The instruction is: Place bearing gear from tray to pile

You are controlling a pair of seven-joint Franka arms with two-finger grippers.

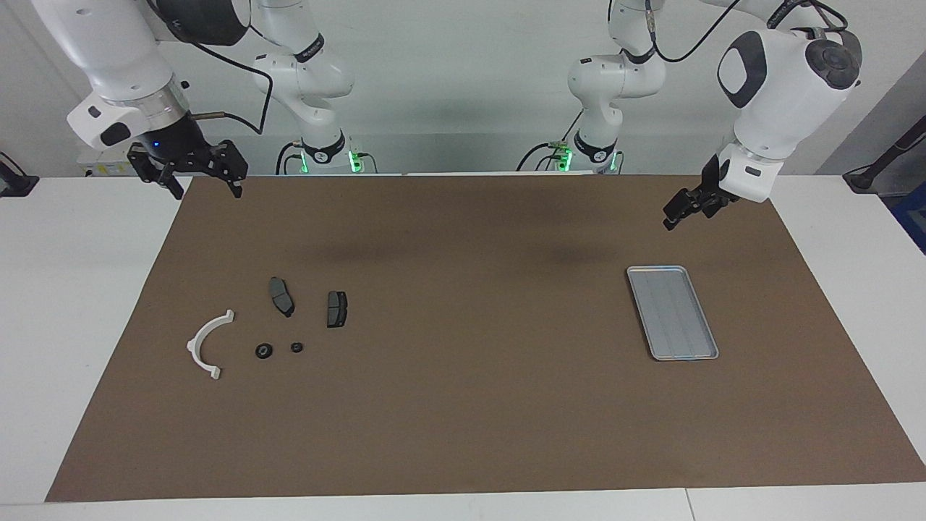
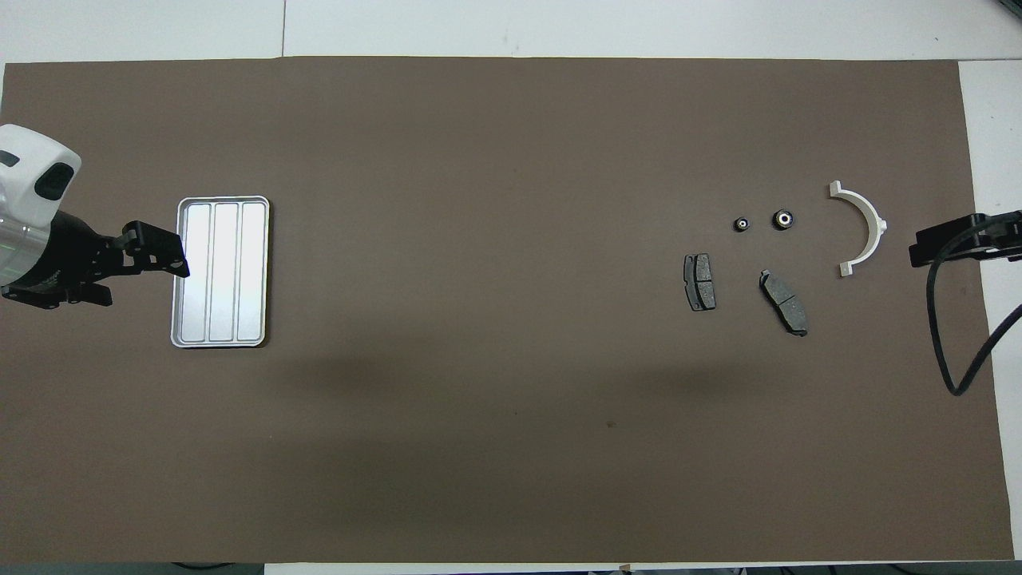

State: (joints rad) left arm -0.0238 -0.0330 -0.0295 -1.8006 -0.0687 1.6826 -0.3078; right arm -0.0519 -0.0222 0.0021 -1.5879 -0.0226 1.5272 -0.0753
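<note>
The tray (image 1: 673, 312) lies bare under the left gripper (image 1: 682, 210), jaws wide, holding nothing. Two bearing gears (image 1: 264, 351) already sit in the pile (image 1: 289, 325), below the right gripper (image 1: 194, 177), also gaping, empty. Best simply to back both arms clear. Count: one tray, two gears, two brake pads (image 1: 281, 296), one white bracket (image 1: 208, 344).
</note>
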